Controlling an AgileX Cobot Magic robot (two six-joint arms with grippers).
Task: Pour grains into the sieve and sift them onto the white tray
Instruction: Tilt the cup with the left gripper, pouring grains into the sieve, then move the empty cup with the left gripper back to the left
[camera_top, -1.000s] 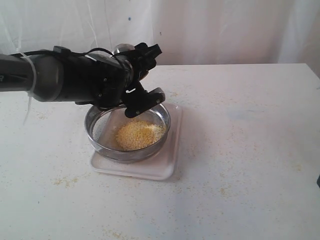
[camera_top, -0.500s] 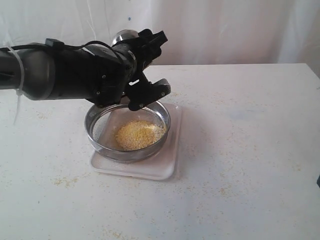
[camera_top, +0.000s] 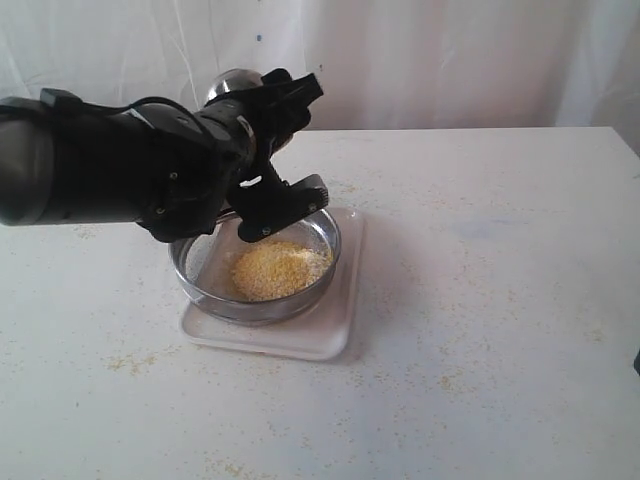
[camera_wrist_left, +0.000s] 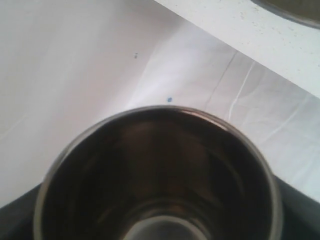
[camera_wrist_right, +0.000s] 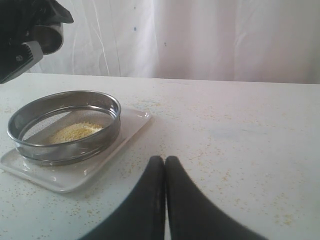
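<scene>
A white table (camera_top: 480, 300) dusted with yellow specks (camera_top: 130, 362) stands before a pale curtain (camera_top: 450, 60). The left gripper (camera_top: 285, 150) hangs above the sieve's far rim, hiding part of it from the exterior view, and grips a tipped steel cup (camera_wrist_left: 160, 175) whose inside shows dark bare steel. The right gripper (camera_wrist_right: 165, 170) is clenched on nothing, above the table, well apart from the tray. The sieve (camera_top: 255, 265) sits on the tray (camera_top: 330, 335). The grains (camera_top: 270, 270) lie heaped on its mesh.
</scene>
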